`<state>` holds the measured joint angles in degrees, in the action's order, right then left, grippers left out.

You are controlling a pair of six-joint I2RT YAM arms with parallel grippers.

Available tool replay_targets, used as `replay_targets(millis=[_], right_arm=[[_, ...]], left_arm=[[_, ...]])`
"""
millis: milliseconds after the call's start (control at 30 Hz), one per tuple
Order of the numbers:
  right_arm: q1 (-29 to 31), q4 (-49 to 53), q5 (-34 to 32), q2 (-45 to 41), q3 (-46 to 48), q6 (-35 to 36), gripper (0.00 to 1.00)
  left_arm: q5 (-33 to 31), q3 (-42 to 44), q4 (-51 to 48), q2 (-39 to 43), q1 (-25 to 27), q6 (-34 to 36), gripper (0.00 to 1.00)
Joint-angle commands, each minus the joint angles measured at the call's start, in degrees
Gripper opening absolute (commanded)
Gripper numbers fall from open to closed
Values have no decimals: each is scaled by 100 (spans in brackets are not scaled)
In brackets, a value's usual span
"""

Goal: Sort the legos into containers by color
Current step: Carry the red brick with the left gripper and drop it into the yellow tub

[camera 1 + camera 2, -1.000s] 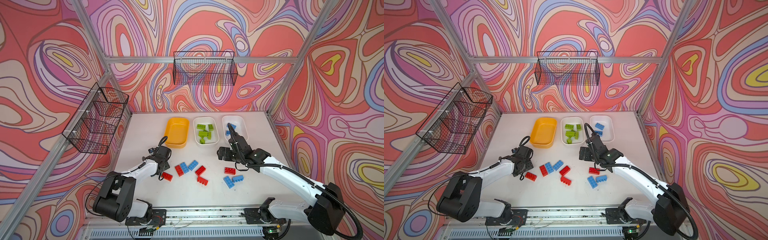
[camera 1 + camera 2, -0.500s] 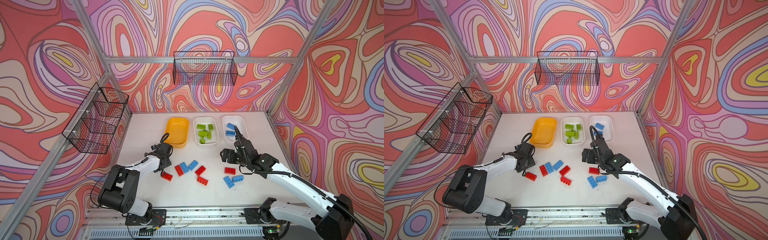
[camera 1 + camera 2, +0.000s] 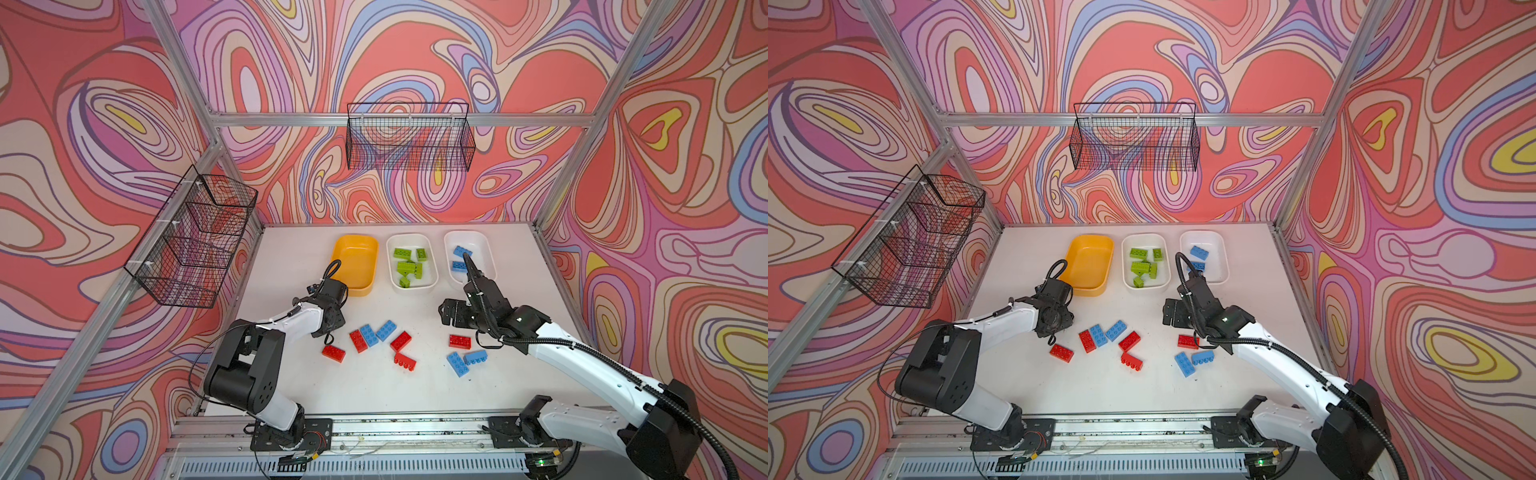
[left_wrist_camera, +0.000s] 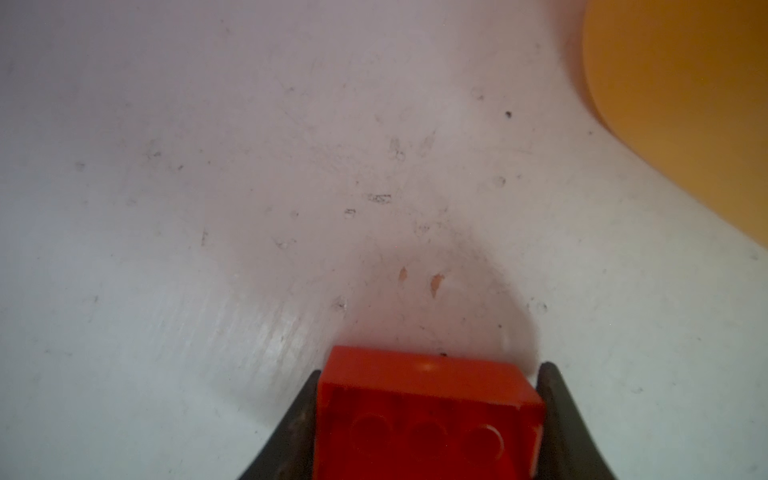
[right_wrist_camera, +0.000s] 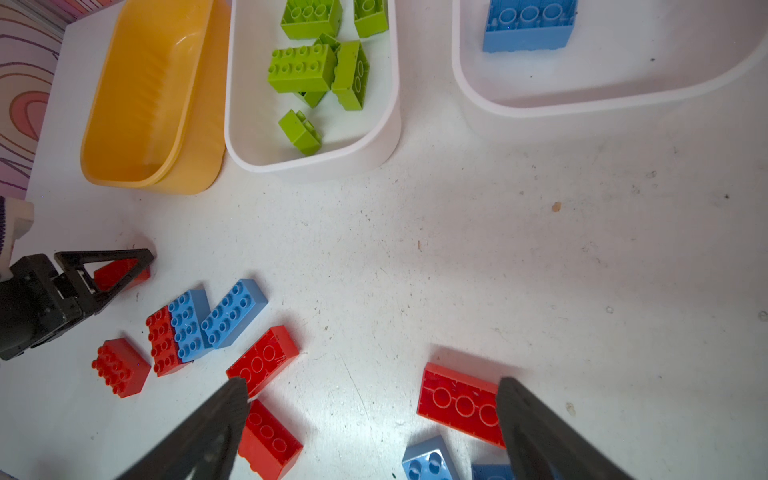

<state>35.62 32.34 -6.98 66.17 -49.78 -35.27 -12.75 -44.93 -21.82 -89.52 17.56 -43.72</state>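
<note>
Left claw (image 4: 430, 370): fingers closed against two opposite sides of a red brick (image 4: 428, 407), which sits low, at or just off the bench (image 4: 249, 166); I cannot tell which. I read it as pinched. The empty yellow tub (image 3: 355, 261) lies just beyond this claw, farther from the arm bases and a little toward the bench's middle; left arm is by far the nearer. Right claw (image 5: 372, 386): spread wide, holding nothing, above another red brick (image 5: 457, 401). My judgement: lift, short carry forward, clear the tub's near rim.

Tubs (image 3: 411, 289) in a row at the table's (image 3: 374, 386) back; bricks (image 3: 406, 266) in the middle and right ones, others loose in front
</note>
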Motion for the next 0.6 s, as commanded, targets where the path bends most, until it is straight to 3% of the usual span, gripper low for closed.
replay_targets(millis=[0, 333, 567], right_arm=[[16, 26, -75, 77, -254, -42, 98], [14, 220, -142, 499, -911, 91, 98], [22, 247, -143, 856, -1266, 109, 98]], left_arm=[[149, -156, -396, 7, -19, 48, 36], [-79, -1041, -1300, 803, 158, 360, 34], [5, -2701, -1371, -142, 160, 831, 35]])
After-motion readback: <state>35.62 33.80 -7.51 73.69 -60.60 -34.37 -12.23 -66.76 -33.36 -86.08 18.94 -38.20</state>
